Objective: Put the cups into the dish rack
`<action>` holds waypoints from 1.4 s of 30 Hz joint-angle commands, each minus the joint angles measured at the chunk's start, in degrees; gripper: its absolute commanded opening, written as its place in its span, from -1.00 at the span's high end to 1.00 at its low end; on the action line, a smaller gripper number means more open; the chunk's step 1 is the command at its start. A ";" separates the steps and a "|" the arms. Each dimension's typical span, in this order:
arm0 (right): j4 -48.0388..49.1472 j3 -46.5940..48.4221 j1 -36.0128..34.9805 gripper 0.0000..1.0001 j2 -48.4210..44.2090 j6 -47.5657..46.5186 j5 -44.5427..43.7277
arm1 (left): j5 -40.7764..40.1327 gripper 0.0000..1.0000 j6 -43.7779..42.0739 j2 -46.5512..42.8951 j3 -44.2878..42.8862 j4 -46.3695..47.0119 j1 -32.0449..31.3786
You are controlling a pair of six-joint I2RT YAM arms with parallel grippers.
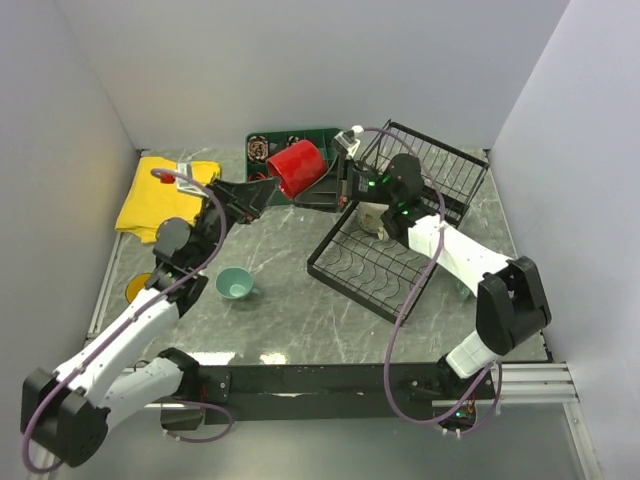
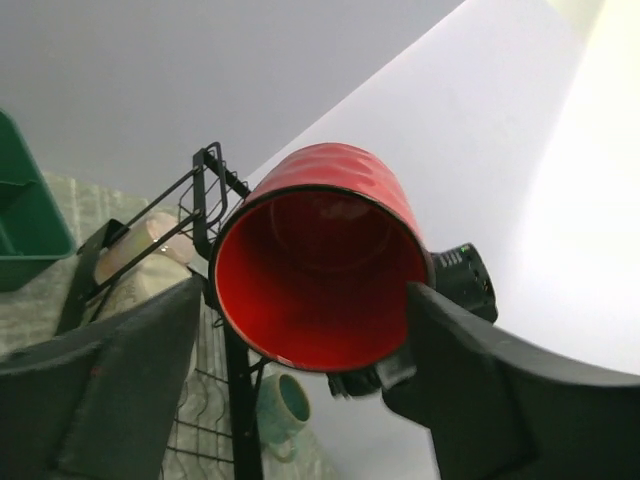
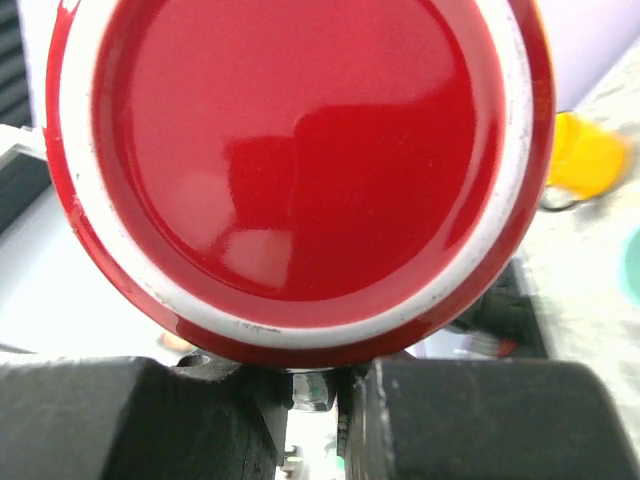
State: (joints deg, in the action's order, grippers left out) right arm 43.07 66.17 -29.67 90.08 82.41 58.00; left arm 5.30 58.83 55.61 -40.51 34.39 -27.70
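The red mug (image 1: 295, 167) hangs in the air left of the black wire dish rack (image 1: 370, 270), its mouth toward my left gripper (image 1: 268, 193). In the left wrist view the mug's open mouth (image 2: 315, 275) sits between my wide-spread fingers (image 2: 480, 370), with a small gap on the left side. My right gripper (image 1: 338, 188) is nearly shut under the mug's base (image 3: 300, 150), apparently on its handle, which is hidden. A cream mug (image 1: 375, 215) lies in the rack. A small light teal mug (image 1: 235, 284) and a yellow mug (image 1: 138, 287) stand on the table.
A yellow cloth (image 1: 165, 195) lies at the back left. A green plastic tray (image 1: 290, 143) stands behind the red mug. A teal mug (image 2: 280, 405) lies beyond the rack frame (image 2: 210, 190). Grey walls enclose the table on three sides.
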 commanded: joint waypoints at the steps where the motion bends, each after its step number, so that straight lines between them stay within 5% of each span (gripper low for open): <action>1: -8.23 2.82 2.42 1.00 -6.76 -16.73 1.42 | -1.25 -0.88 -4.33 -7.17 1.13 -7.74 -0.07; 5: -21.33 3.52 3.83 1.00 -10.71 -31.31 -0.06 | -4.85 -0.93 -6.70 -16.47 4.21 -17.24 -0.07; 9: -47.04 5.19 3.39 1.00 -16.85 -59.39 -8.73 | -7.04 -0.93 -10.83 -23.52 5.09 -28.39 -0.07; 16: -63.80 1.60 3.48 1.00 -24.33 -83.62 -28.18 | -10.74 -0.93 -15.23 -29.86 3.24 -47.92 -0.07; 29: -61.09 -14.84 3.57 1.00 -24.87 -90.85 -40.42 | -13.56 -0.93 -12.69 -40.76 6.06 -56.62 -0.07; 42: -57.13 -12.39 1.90 1.00 -12.22 -93.31 -48.77 | -14.09 -0.93 -11.01 -41.46 7.64 -57.15 -0.07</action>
State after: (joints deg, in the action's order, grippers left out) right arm -20.25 49.32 -26.68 75.42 -9.28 12.40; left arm -7.73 47.27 14.72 -32.67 -22.48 -27.70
